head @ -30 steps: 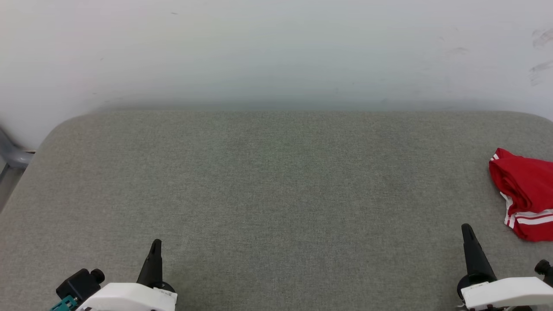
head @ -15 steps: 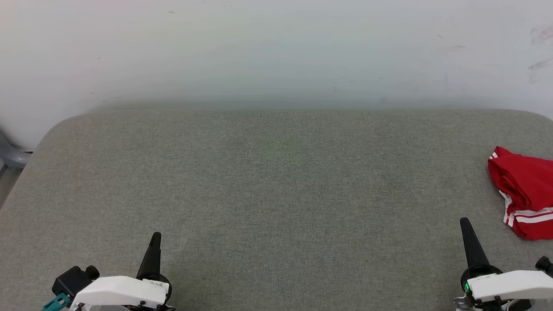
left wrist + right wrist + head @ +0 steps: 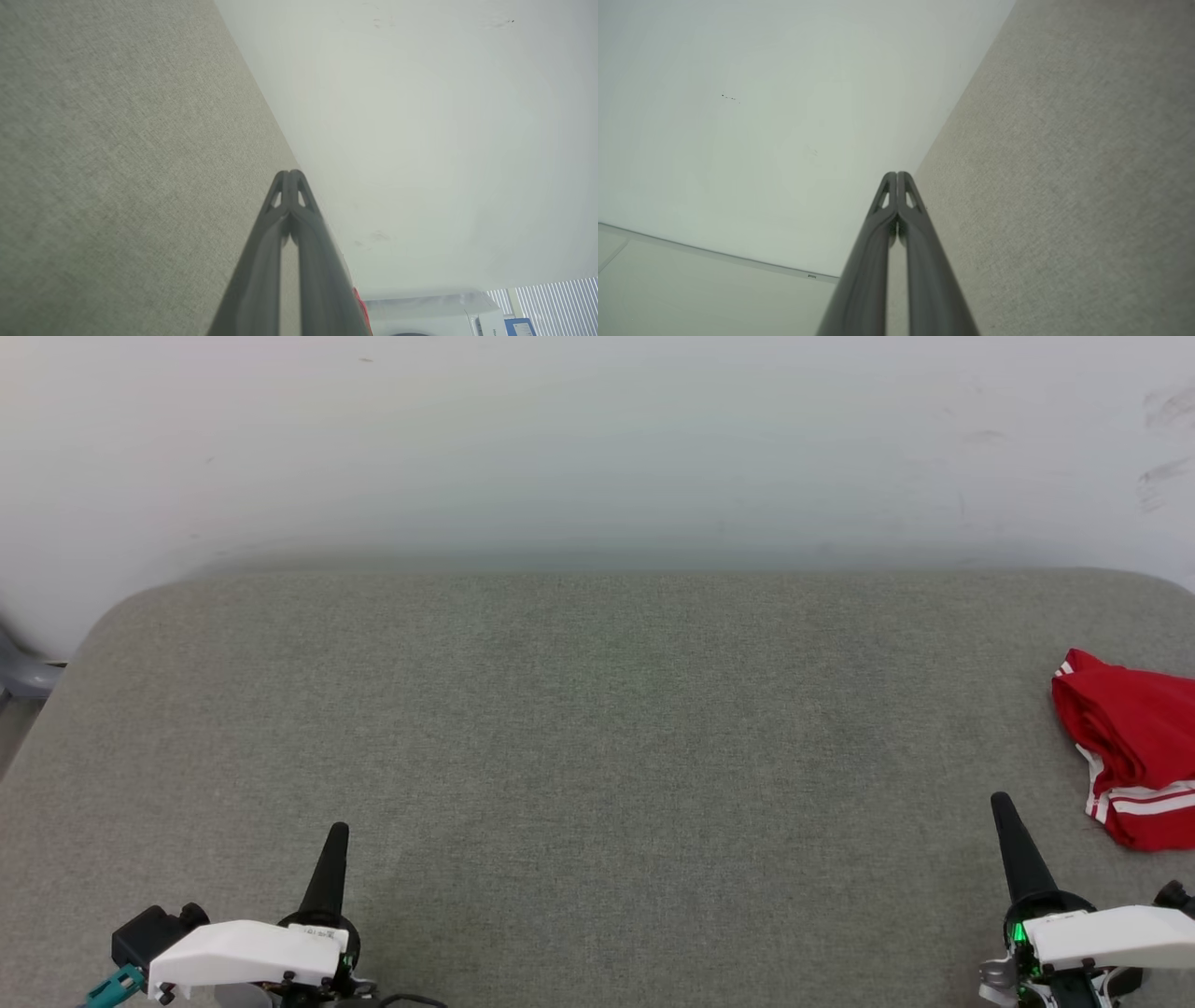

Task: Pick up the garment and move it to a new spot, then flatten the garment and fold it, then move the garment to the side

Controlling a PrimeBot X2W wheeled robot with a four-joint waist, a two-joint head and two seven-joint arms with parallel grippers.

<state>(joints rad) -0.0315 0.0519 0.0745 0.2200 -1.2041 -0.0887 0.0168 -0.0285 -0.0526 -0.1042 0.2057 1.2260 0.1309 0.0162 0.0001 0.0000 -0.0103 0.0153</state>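
Head view: one garment [image 3: 1134,747] on one grey table [image 3: 597,709]; left gripper [image 3: 337,831] and right gripper [image 3: 1002,801] both pinched closed, empty.

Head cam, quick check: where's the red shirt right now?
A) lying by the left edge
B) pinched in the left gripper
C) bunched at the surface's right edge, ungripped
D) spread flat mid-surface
C: the garment lies crumpled at the right edge of the grey padded surface, apart from the right gripper, whose fingers are pressed together with nothing between them.
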